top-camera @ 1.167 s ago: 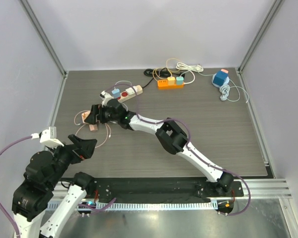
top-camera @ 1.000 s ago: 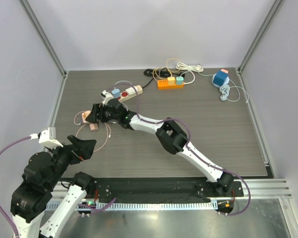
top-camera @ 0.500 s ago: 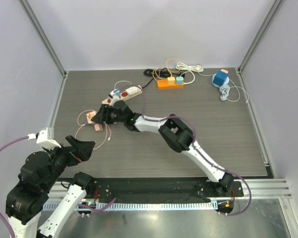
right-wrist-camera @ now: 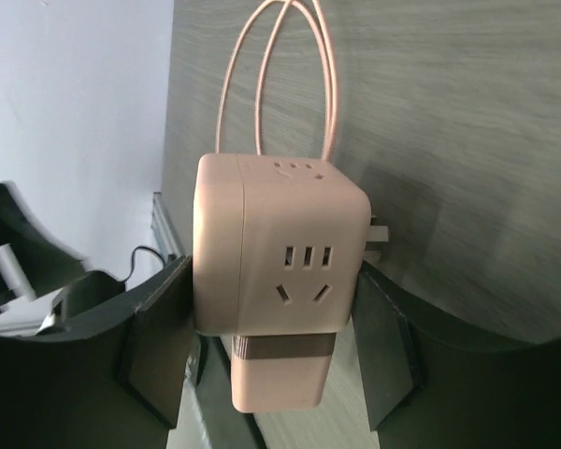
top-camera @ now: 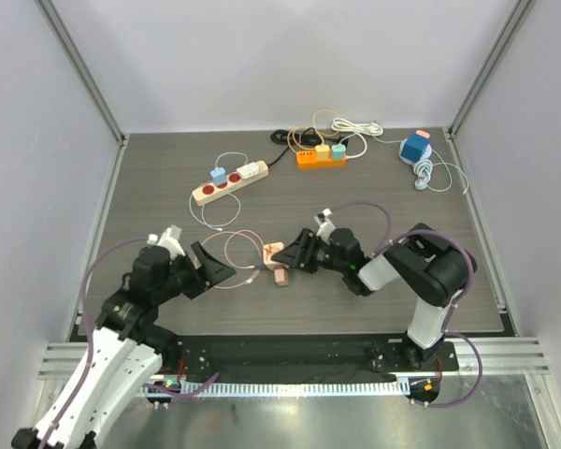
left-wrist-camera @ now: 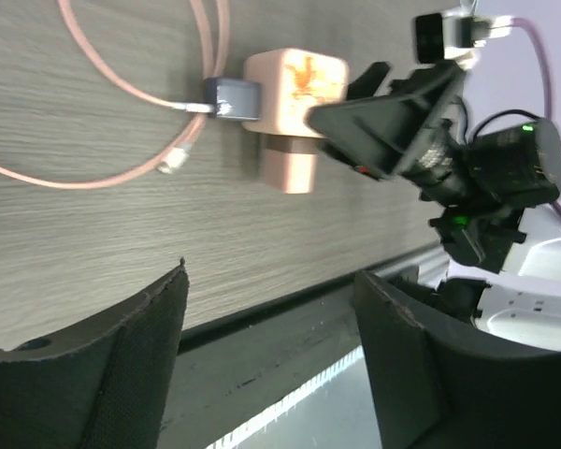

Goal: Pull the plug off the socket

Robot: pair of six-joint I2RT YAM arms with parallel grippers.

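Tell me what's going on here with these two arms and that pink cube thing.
The right gripper is clamped on the pink cube socket, which sits low on the table near the front. The left gripper is open and faces the cube from the other side, not touching it. A grey cable plug and a pink block are both seated in the cube, so nothing has been pulled out yet.

The left gripper, jaws wide, faces the socket across a short stretch of worktop. Only the pink cable lies flat there. The right gripper clamps the socket, blocking its right side. The power strip lies far, well apart.
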